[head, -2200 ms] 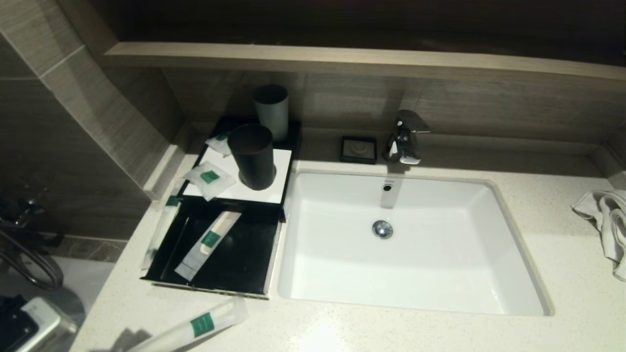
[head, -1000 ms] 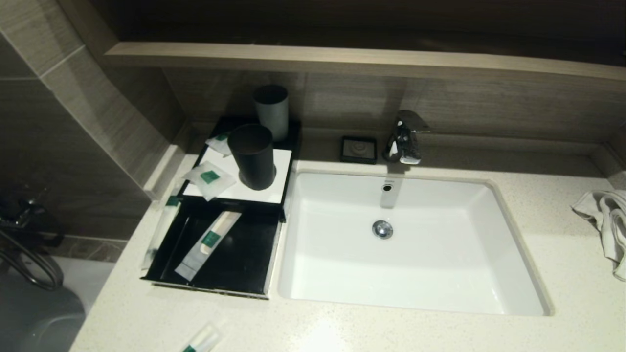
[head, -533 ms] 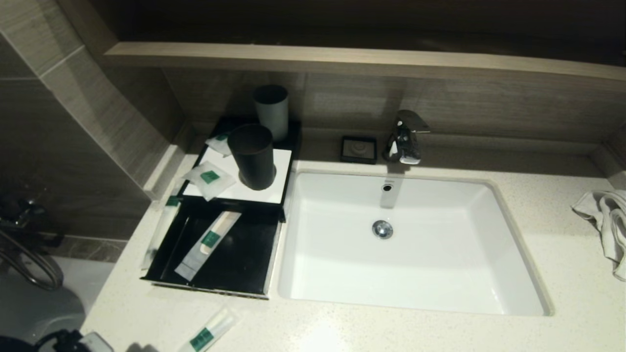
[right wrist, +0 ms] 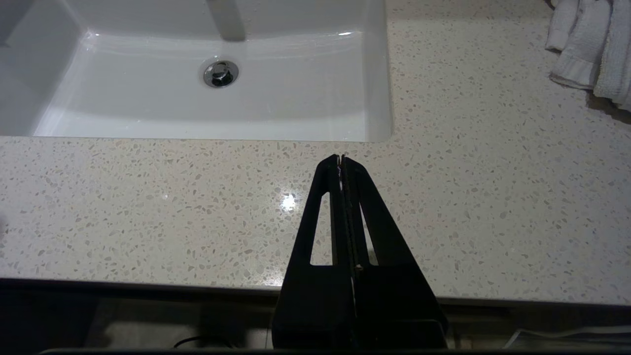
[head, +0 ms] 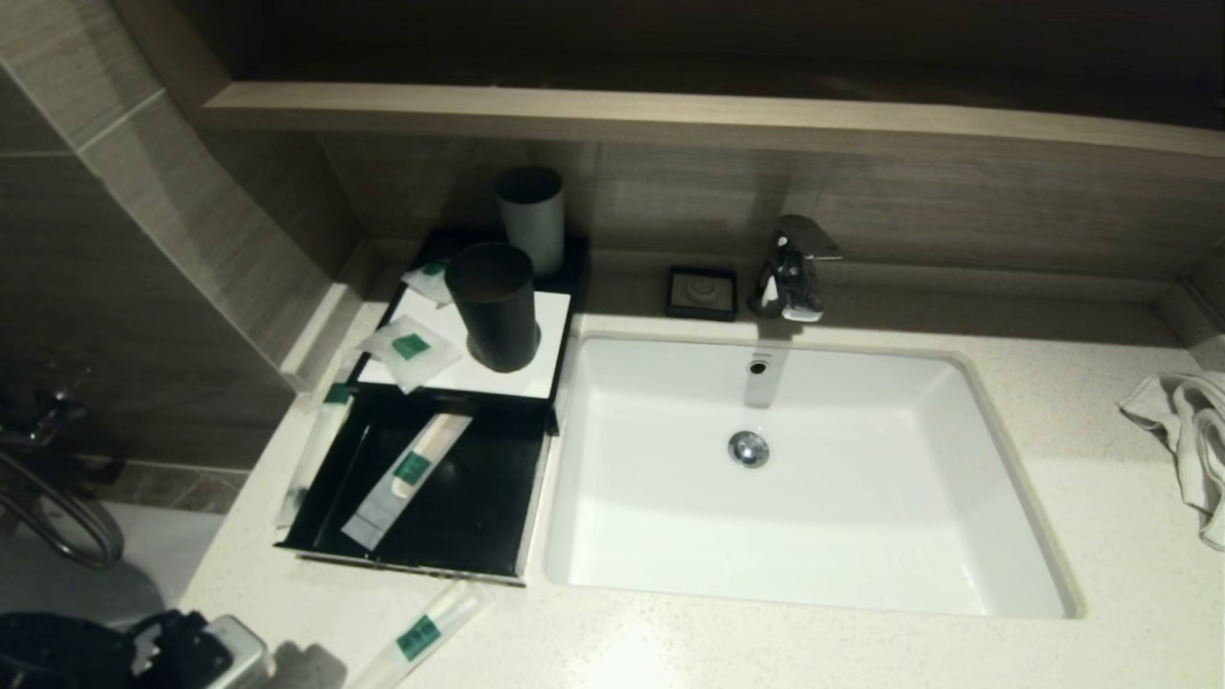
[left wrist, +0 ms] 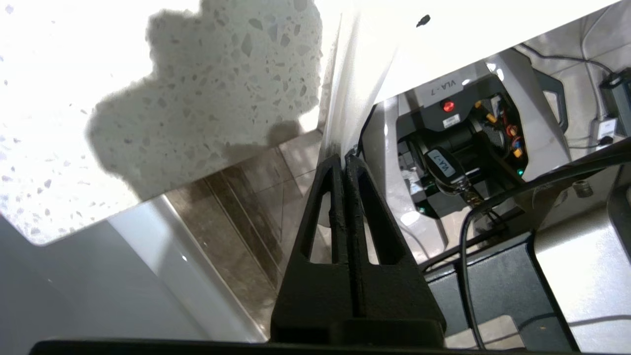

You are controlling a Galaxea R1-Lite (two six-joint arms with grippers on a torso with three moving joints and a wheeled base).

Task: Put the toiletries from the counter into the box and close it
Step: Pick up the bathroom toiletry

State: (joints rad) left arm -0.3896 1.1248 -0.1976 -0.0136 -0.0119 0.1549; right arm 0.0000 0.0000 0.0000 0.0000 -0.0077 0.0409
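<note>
At the bench's (head: 861,651) near-left corner, the left claw (left wrist: 345,160) was seen with its fingers pressed together on the end of a long sachet (head: 426,633); only a thin translucent edge of that sachet could be made out at the tips in the left wrist view. The sachet was angled over the bench just before the drawer (head: 478,522). The drawer was pulled out of the box (head: 498,383), and one long sachet (head: 407,478) was lying slantwise in it. Another long sachet (head: 321,445) was lying along the drawer's left edge; whether it rested on the rim or on the bench could not be told. Two small sachets (head: 410,350) (head: 428,279) were lying on the box's white top, beside a black cup (head: 495,306). A grey cup (head: 531,218) was standing behind. The right claw (right wrist: 341,160) was held closed and empty over the bench's near edge, before the sink (head: 804,478). A towel (head: 1187,440) was lying at the far right.
</note>
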